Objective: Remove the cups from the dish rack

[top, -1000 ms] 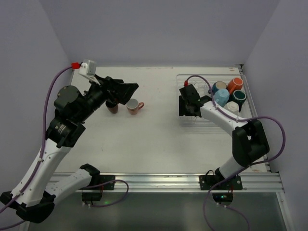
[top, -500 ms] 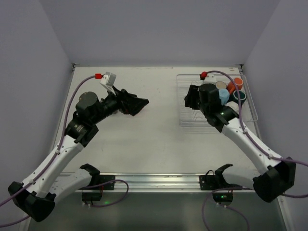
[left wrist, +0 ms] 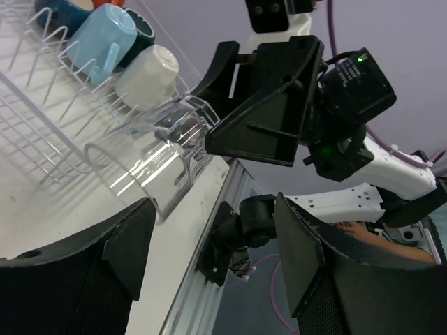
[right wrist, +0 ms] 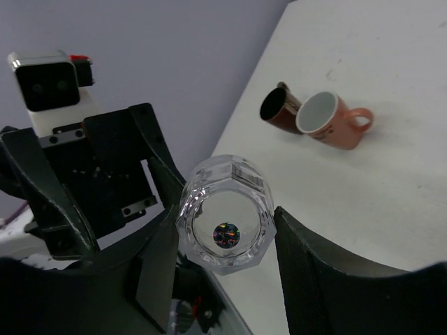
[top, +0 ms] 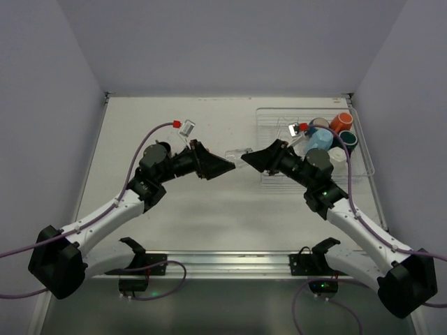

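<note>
The right gripper (top: 257, 158) clamps a clear faceted glass tumbler (top: 239, 152) above the table, just left of the white wire dish rack (top: 269, 115). The left gripper (top: 218, 166) gapes before it. The glass looks rigid, slick, breakable and probably light, best pinched across its free end's walls.

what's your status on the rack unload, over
Right tool shut on glass tumbler, mid-table. Left tool open, facing it. Cups left in dish rack. Nothing in the way.
</note>
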